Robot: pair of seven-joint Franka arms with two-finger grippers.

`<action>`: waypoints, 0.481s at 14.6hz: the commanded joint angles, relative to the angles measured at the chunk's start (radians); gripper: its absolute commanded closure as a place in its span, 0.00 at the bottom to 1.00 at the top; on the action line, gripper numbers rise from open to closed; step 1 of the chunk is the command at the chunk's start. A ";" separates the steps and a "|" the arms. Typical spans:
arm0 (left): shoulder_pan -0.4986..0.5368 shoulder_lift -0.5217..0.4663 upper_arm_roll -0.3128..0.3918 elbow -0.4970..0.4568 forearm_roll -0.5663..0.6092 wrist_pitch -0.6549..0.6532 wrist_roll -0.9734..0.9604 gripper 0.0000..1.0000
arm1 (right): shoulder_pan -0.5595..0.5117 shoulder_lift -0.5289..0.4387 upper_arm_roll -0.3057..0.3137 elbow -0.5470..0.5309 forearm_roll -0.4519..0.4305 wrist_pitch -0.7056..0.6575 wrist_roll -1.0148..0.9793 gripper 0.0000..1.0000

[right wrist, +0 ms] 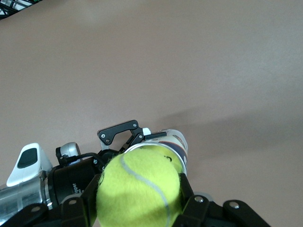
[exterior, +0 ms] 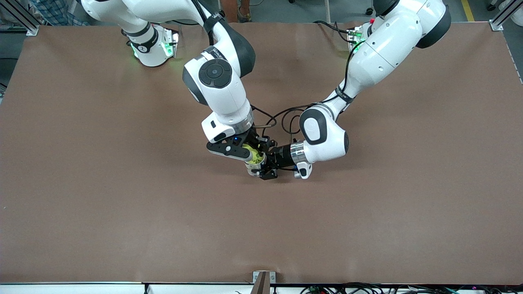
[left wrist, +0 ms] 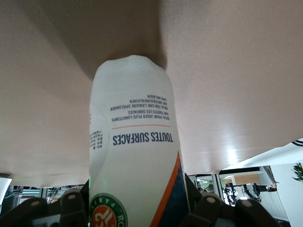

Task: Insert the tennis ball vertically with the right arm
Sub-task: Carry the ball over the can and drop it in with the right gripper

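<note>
The right gripper (exterior: pixel 250 157) hangs over the middle of the desk, well in from every edge, with its fingers clamped on the tennis ball (right wrist: pixel 139 189); in the right wrist view you can see the pads pressed into the felt on both sides. The left gripper (exterior: pixel 267 170), reaching in level from the left arm's end, is closed around the ball can (left wrist: pixel 135 156), gripping it around its middle; the left wrist view shows the can's printed wall running away from the fingers toward the desk (exterior: pixel 81 183), and the can appears upright with its base at or very near the surface, though contact there cannot be confirmed. Going down in size: the desk carries nothing else that bears on the job; the can stands at its centre; the ball sits directly above the can's open mouth (right wrist: pixel 158 147), whose rim shows just past the ball in the right wrist view. Judgement on the step in hand: alignment is essentially done and insertion is about to begin, or has barely begun, since most of the ball is clear of the rim. Your next move calls for a straight vertical descent of the right arm, centred on the mouth, with the left arm steadying the can, and release only once the ball is seated inside the rim.
</note>
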 commanded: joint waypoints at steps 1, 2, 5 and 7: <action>-0.015 -0.022 0.010 -0.015 -0.017 0.018 -0.003 0.31 | 0.023 0.022 -0.010 0.016 -0.028 0.003 -0.004 0.56; -0.015 -0.021 0.010 -0.015 -0.017 0.018 -0.004 0.31 | 0.030 0.032 -0.010 0.018 -0.031 0.003 -0.004 0.56; -0.016 -0.021 0.010 -0.015 -0.017 0.024 -0.003 0.31 | 0.030 0.035 -0.010 0.016 -0.054 0.005 -0.004 0.56; -0.016 -0.021 0.010 -0.015 -0.017 0.024 -0.003 0.31 | 0.032 0.035 -0.010 0.016 -0.055 0.005 -0.004 0.54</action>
